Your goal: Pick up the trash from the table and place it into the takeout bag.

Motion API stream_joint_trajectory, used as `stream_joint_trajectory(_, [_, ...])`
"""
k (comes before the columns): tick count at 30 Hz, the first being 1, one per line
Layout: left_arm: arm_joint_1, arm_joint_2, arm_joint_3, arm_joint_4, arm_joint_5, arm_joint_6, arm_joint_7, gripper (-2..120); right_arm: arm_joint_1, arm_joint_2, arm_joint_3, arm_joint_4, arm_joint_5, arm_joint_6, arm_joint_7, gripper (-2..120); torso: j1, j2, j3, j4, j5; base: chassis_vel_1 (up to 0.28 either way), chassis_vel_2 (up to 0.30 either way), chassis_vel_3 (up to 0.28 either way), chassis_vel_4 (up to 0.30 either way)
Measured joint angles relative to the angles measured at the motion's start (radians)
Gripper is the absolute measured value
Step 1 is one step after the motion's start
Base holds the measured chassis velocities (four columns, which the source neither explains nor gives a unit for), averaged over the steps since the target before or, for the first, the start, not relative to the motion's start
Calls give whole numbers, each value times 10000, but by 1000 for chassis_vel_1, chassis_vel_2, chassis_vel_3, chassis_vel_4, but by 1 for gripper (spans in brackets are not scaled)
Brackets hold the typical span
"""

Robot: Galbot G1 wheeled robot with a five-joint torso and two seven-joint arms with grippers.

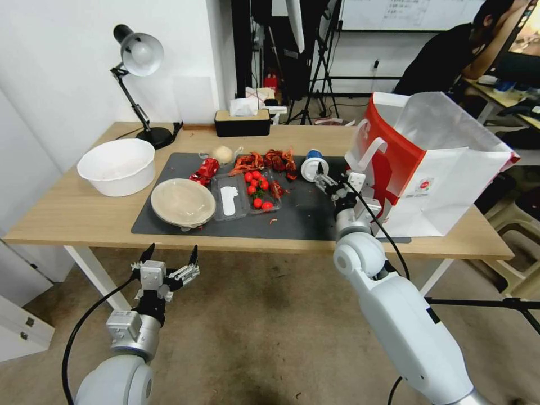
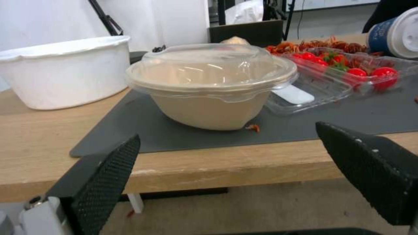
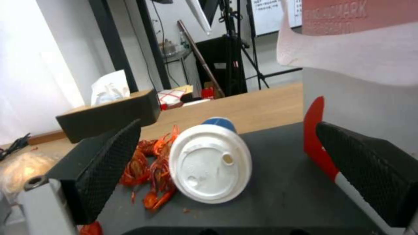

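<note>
A blue paper cup with a white lid [image 1: 311, 165] [image 3: 210, 163] lies on its side on the dark mat of the table [image 1: 67, 214], lid facing my right gripper [image 1: 329, 179] [image 3: 228, 127], which hovers open just in front of it. The white and red takeout bag [image 1: 433, 163] [image 3: 361, 65] stands open right beside that gripper. A beige lidded bowl [image 1: 183, 202] [image 2: 209, 88] sits at the mat's near left. My left gripper [image 1: 173, 248] [image 2: 227, 132] is open in front of the table's front edge, facing the bowl. A crumpled red wrapper [image 1: 205, 170] and a beige wad [image 1: 223, 153] lie farther back.
A large white bowl [image 1: 117, 166] stands left of the mat. A clear tray with red tomatoes [image 1: 256, 191] and a heap of red shells [image 1: 264, 161] lie mid-mat. A desk lamp [image 1: 138, 62] and a black tissue box [image 1: 243, 121] stand along the far edge.
</note>
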Motion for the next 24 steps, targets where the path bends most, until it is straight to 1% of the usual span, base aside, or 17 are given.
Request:
stream_joint_trajectory(10, [-54,7,5,123,-10,-3,0,100,168,253,-299,-166,-12,-159,116,100,-1,0,0,0,0,0,0,0,0])
stream_joint_trajectory(24, [-104,40,-1,253,-33,-12,-1,100,927,529,-639,-1214,12,-209,174,100,-1,0,0,0,1,0,0,0,0])
